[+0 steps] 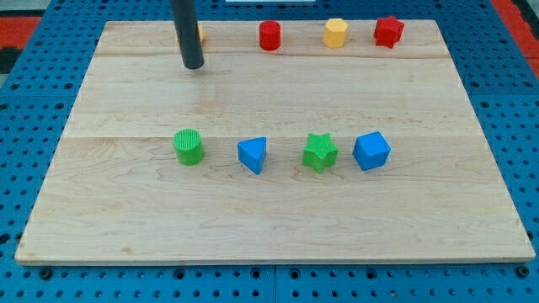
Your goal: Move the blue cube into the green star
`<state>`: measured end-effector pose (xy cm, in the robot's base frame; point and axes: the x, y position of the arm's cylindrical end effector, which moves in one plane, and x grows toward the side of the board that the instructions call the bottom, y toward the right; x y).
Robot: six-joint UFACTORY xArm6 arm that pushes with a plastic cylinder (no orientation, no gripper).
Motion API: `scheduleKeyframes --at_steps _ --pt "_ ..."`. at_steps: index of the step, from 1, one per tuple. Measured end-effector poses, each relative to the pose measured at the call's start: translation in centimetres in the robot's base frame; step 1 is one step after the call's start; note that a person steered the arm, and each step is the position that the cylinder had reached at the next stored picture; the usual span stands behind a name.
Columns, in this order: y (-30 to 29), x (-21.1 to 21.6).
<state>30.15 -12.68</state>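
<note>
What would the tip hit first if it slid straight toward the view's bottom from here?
Probably the green cylinder: my tip sits almost directly above it in the view. It would hit it nearly head-on.

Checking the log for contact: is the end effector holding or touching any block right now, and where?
Nothing is held. My tip rests on bare board near the view's top left, far from the blue cube and green star.

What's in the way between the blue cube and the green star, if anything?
Nothing visible. The blue cube sits just to the view's right of the green star, with only a narrow strip of bare board between them. My tip is far off toward the view's top left, not near either block.
</note>
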Motion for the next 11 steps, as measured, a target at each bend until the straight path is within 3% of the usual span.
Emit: scheduleKeyframes --at_steps 2,4,5,6,7,8,9,10,11 --pt "10.9 0.4" --pt "26.6 4.2" --pt "28.0 10.7" --pt "25.5 16.9" --pt "25.4 17.6" --pt "29.9 19.6" --pt "25.9 23.8" --pt "18.8 23.2" --pt "23.4 21.3"
